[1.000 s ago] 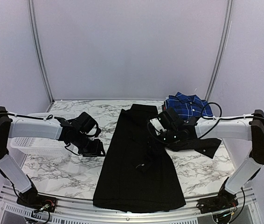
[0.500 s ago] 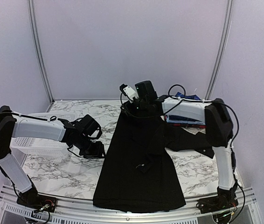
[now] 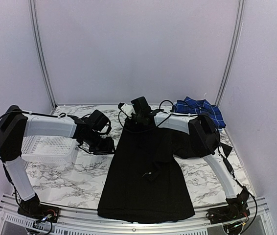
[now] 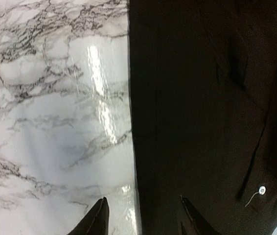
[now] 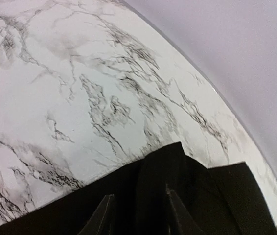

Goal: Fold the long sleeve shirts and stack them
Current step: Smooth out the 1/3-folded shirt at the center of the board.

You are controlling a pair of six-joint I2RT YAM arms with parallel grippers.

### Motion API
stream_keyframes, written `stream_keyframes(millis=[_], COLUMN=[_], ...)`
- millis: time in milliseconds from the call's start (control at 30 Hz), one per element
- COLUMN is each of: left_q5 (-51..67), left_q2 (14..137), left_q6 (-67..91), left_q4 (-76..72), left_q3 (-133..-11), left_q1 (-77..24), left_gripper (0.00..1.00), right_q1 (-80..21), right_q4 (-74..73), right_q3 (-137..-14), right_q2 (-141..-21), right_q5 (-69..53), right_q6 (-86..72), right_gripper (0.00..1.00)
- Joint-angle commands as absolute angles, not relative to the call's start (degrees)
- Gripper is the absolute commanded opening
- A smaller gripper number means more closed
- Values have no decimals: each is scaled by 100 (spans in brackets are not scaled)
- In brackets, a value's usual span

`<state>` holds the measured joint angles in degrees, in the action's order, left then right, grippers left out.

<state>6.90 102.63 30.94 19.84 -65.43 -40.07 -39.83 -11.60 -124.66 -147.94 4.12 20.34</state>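
Black cloth button-up shirt (image 3: 143,176) lies flat on the marbled counter (image 3: 65,178), fold pending — left jaws spread astride its edge, right jaws spread over its collar; pinching should come next.

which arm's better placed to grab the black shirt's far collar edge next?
Right, I'd say. The right gripper hangs over the far edge of the black shirt, open fingers straddling the cloth. The left gripper sits at the shirt's left side edge, well short of the collar end.

right tool (image 5: 138,192) swung to black shirt (image 3: 143,181) collar, narrowing
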Motion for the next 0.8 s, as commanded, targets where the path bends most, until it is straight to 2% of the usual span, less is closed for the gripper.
stream_keyframes(millis=[0, 100, 567, 767], left_q5=[476, 362, 832, 1334], left_q2=[10790, 11248, 13198, 12748], left_q6=[2918, 2931, 2643, 2859], left_q4=[2100, 2042, 1190, 765], left_q3=[-7193, -7714, -10285, -9699], left_q1=[-3835, -3707, -3200, -3206], left_gripper=[50, 49, 51, 46], right_q1=[-3942, -3946, -3797, -3745], right_q4=[-768, -492, -878, -796], right_q3=[-12322, -11932, -10489, -9158], right_q2=[-14584, -14311, -12853, -12245], right_q5=[1016, 1217, -320, -753], right_q6=[2074, 1954, 439, -763], right_gripper=[22, 0, 0, 0])
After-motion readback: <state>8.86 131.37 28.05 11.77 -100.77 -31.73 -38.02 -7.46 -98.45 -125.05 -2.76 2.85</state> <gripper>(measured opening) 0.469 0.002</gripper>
